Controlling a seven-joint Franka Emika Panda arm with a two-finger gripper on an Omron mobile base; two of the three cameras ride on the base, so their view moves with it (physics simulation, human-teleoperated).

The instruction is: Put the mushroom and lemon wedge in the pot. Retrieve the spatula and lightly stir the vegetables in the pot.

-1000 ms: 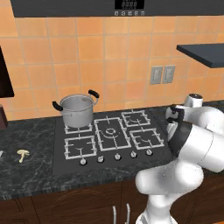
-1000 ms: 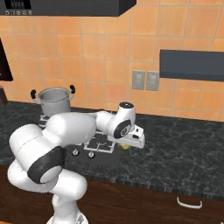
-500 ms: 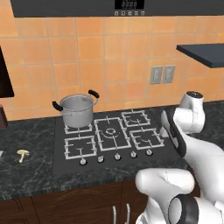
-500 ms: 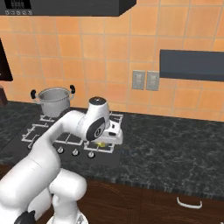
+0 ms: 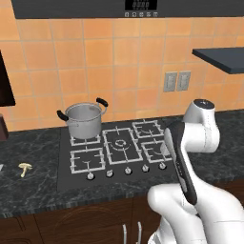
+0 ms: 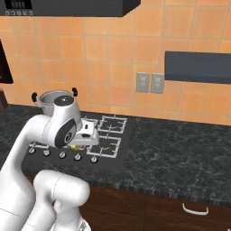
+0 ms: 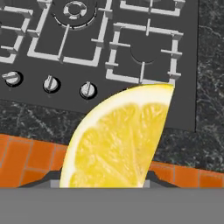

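1. Since half a second ago, the arm has been swung further left across the stove (image 5: 119, 147), toward the pot (image 5: 84, 120), with the wedge carried along.
2. The wedge (image 7: 120, 140) is held in the gripper (image 6: 80, 145), pressed close against the hand camera; its cut yellow face is turned to the lens (a sliver of yellow is also seen under the hand from the right).
3. The hand is held above the stove's front right burner, near the knobs (image 7: 51, 84).
4. The pot is seen on the back left burner, well apart from the hand.
5. The mushroom (image 5: 25, 167) is left lying on the counter (image 5: 33, 190) left of the stove.
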